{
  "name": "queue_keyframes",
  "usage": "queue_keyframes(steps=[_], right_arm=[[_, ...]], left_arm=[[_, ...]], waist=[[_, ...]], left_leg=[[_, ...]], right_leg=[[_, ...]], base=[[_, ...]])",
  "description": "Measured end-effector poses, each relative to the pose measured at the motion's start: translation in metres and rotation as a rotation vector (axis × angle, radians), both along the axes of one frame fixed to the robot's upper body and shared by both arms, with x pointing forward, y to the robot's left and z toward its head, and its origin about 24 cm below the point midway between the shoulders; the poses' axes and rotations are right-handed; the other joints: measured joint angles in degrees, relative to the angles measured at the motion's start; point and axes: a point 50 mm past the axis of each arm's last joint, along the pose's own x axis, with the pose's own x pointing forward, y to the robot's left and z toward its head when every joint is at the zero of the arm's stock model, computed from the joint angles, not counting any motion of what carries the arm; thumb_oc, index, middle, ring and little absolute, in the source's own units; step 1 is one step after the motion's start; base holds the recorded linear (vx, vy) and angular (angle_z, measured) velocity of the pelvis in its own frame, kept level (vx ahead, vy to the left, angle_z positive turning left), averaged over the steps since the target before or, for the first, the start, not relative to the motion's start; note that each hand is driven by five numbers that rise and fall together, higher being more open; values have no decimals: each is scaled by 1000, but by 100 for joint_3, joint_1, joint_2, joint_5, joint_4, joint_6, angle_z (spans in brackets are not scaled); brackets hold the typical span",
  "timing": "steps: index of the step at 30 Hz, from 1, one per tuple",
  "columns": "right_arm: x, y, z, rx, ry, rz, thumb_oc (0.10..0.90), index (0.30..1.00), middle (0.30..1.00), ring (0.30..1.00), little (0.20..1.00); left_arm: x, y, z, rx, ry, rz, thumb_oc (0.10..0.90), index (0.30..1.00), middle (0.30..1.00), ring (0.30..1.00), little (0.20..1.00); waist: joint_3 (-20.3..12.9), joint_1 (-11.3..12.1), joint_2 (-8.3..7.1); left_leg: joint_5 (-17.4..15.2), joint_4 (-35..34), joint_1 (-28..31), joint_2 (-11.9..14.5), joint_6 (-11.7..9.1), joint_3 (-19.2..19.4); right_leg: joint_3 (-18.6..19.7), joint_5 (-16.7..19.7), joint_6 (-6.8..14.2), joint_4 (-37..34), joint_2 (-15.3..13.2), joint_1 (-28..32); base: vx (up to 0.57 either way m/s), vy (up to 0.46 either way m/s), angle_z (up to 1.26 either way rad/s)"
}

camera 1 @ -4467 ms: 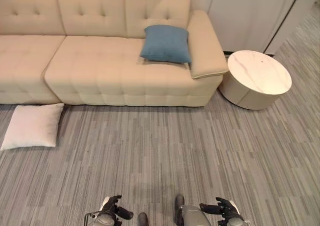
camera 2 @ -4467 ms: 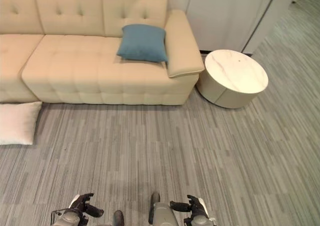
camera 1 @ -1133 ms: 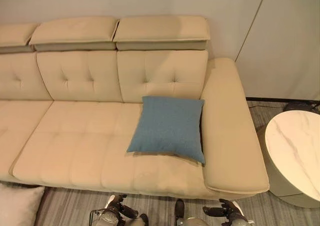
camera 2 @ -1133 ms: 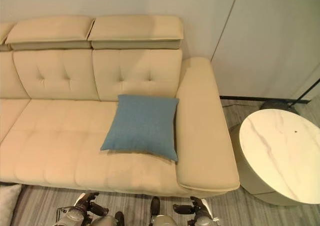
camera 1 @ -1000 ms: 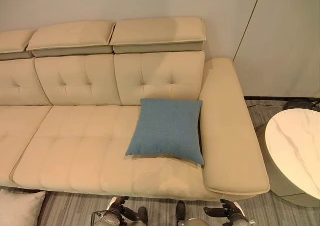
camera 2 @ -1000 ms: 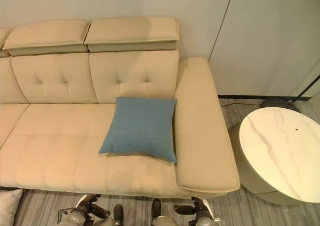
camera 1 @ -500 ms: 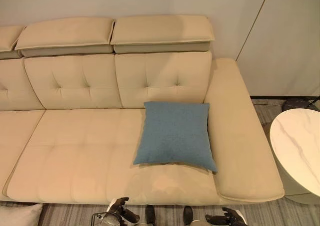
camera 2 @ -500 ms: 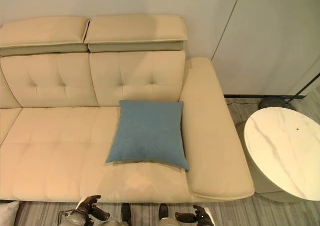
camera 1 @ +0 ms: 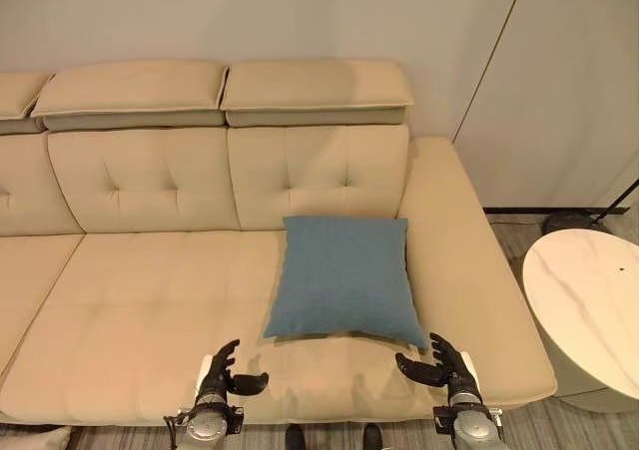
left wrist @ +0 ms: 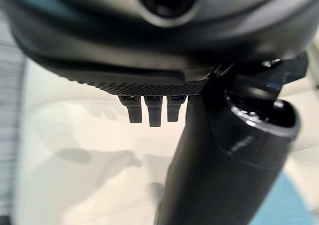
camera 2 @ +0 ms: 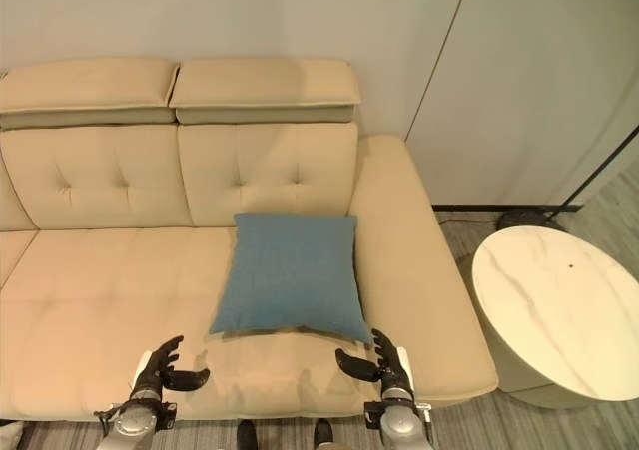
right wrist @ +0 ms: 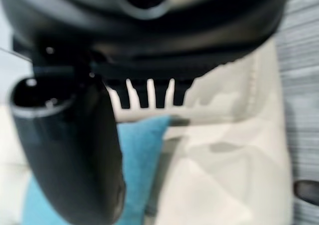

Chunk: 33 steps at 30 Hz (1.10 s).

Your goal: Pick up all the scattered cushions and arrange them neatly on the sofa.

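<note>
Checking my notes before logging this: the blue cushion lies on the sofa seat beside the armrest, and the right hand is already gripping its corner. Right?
Not quite. The blue cushion does lie on the sofa seat beside the armrest, but the right hand is open and holds nothing, just short of the corner, as the left eye view shows.

One beige sofa (camera 1: 150, 300) fills the view from nine o'clock to well right of the centre, carrying one blue cushion (camera 1: 344, 278) at about its middle right; two raised headrest pads top its back toward twelve o'clock. One round white marble-topped side table (camera 1: 589, 315) stands at three o'clock. Two dark hands show at six o'clock: the left hand (camera 1: 222, 374) and the right hand (camera 1: 439, 364).
</note>
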Motion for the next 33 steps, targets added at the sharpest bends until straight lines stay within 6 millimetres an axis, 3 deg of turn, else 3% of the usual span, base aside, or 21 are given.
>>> queue_keyframes(steps=[8, 13, 21, 22, 24, 27, 30, 33], right_arm=[[4, -11, 17, -118, -81, -43, 800, 900, 900, 900, 900], [21, -16, 30, -156, -151, -70, 800, 900, 900, 900, 900], [85, -20, 68, -101, -305, -124, 800, 900, 900, 900, 900], [99, -19, 79, -82, -349, -131, 800, 900, 900, 900, 900], [109, -14, 86, -64, -374, -124, 800, 900, 900, 900, 900], [140, -5, 111, -21, -446, -139, 800, 900, 900, 900, 900], [162, 3, 132, 11, -496, -138, 800, 900, 900, 900, 900], [171, 9, 144, 31, -528, -123, 800, 900, 900, 900, 900]], left_arm=[[5, -3, 12, 2, -77, 28, 800, 900, 900, 900, 900], [19, -3, 24, -32, -149, 90, 800, 900, 900, 900, 900], [89, -18, 73, -114, -372, 106, 800, 900, 900, 900, 900], [104, -25, 87, -132, -430, 77, 800, 900, 900, 900, 900], [114, -31, 97, -135, -461, 55, 800, 900, 900, 900, 900], [148, -39, 129, -111, -556, 24, 800, 900, 900, 900, 900], [169, -43, 154, -85, -613, -8, 800, 900, 900, 900, 900], [178, -47, 165, -65, -636, -36, 800, 900, 900, 900, 900]], waist=[[-4, -15, 11], [10, -22, 63], [135, -7, 304], [273, 2, 363], [411, -6, 401], [440, 13, 426], [666, 12, 436], [723, 19, 434]], left_leg=[[26, 26, -3, -1, 40, 12], [32, 26, -96, 17, 32, 21], [286, 30, -1021, 21, 62, 3], [342, 31, -1189, 19, 46, -1], [365, 34, -1230, 26, 48, 0], [492, 34, -1835, 65, -1, -1], [542, 34, -2025, 101, 20, 6], [543, 34, -2094, 121, 20, 7]], right_leg=[[-3, 25, -15, -120, 1, 47], [-1, 32, -20, -123, 20, -42], [-18, 265, 2, -130, 26, -954], [-21, 357, -50, -124, 27, -1121], [-35, 370, -57, -126, 31, -1165], [-13, 491, -68, -124, 76, -1776], [-8, 570, -124, -122, 113, -1975], [-7, 568, -128, -122, 138, -2045]], base=[[45, -16, 0], [5, -37, -1], [-80, -34, 2], [-49, -39, 2], [-37, -54, -2], [-4, -23, -3], [-2, -7, -1], [-4, -13, -3]])
